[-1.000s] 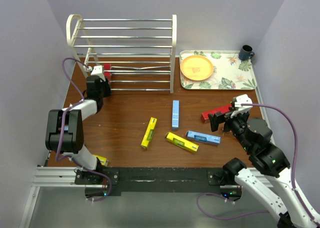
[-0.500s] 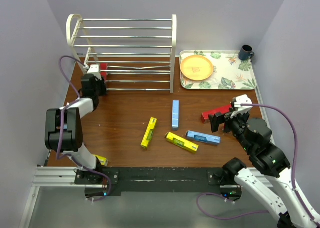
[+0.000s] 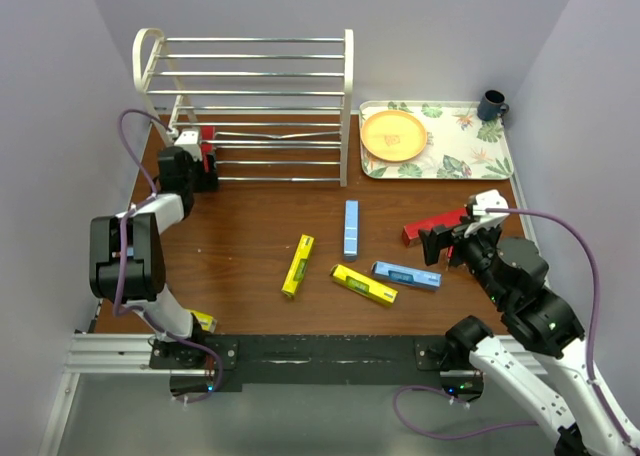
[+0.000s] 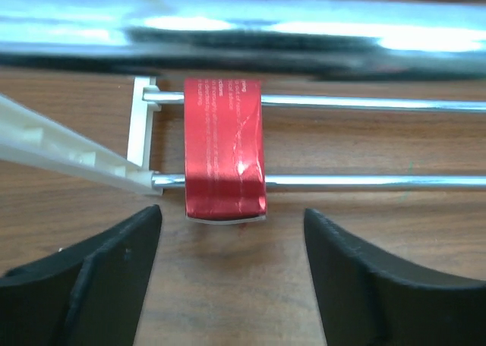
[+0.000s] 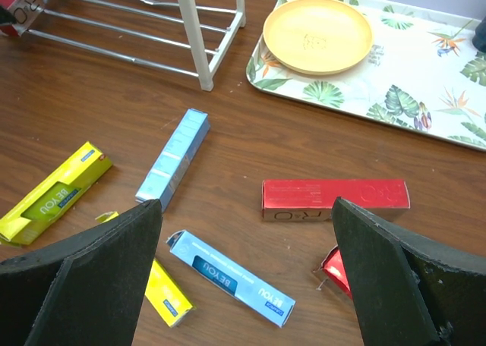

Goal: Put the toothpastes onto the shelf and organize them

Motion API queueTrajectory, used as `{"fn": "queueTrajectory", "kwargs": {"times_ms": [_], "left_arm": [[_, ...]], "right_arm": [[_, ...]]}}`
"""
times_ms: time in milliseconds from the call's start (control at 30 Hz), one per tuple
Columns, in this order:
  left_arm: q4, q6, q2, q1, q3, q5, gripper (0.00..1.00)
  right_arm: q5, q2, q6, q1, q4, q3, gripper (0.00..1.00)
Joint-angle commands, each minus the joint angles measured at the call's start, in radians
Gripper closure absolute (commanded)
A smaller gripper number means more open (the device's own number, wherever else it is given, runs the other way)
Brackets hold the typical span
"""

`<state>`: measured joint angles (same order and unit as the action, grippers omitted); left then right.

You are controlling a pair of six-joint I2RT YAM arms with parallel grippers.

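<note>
The left wrist view shows what the top view hides: the left gripper (image 4: 231,226) has its jaws apart, clear of the red carton (image 4: 224,156), which lies across two bars of the shelf (image 3: 250,76) at the far left. The right gripper (image 5: 244,209), jaws wide and empty, hovers over loose cartons (image 3: 351,228). The right wrist view shows a second red carton end (image 5: 338,270).
</note>
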<state>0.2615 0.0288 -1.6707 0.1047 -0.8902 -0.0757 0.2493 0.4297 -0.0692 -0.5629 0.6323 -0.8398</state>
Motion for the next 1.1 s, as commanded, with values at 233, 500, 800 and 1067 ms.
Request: {"fn": "queueTrajectory", "kwargs": {"times_ms": [233,500,800,1067], "left_arm": [[-0.126,0.077,0.408,-0.017,0.129,-0.084,0.0],[-0.309,0.06,0.799,-0.096,0.257,-0.136,0.0],[-0.224,0.008,0.98,-0.296,0.388,-0.236,0.0],[-0.139,-0.007,0.994,-0.506,0.448,-0.2,0.0]], "right_arm": [[0.073,0.114,-0.165,-0.003,0.061,-0.093,0.01],[0.287,0.371,-0.331,-0.002,0.193,-0.173,0.01],[0.363,0.788,-0.561,0.179,0.266,-0.289,0.01],[0.341,1.052,-0.678,0.435,0.244,-0.37,0.01]]}}
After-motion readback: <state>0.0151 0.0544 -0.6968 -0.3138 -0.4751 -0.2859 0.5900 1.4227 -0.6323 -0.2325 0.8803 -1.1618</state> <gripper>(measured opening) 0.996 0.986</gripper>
